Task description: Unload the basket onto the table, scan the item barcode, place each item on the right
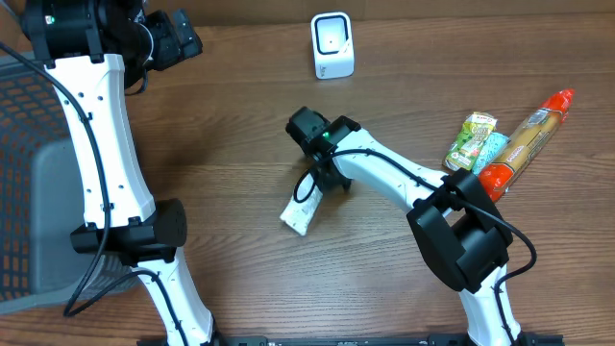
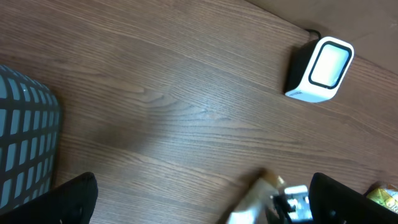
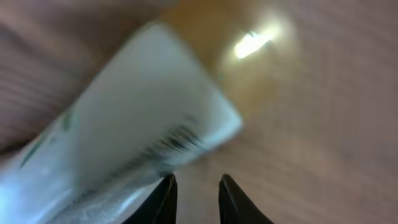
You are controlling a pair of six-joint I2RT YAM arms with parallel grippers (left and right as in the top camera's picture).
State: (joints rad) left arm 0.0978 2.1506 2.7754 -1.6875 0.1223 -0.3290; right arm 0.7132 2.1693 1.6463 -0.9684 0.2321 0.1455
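**A shop checkout mocked up on a robot test bench**

The place looks like a lab bench set up as a shop till. A small white barcode scanner (image 1: 332,45) stands on a wood-grain table (image 1: 231,125), as at a checkout. Packaged snacks lie near it: a green packet (image 1: 471,140), a long orange pack (image 1: 527,142) and a white pack (image 1: 301,213) bearing a barcode. A grey mesh basket (image 1: 14,192) sits beside the left arm (image 1: 96,125). That arm and the right arm (image 1: 384,173), both white with loose cables, mark a test rig.

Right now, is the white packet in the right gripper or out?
Out: right wrist shows packet lying beyond the right gripper, jaws parted, gap empty.
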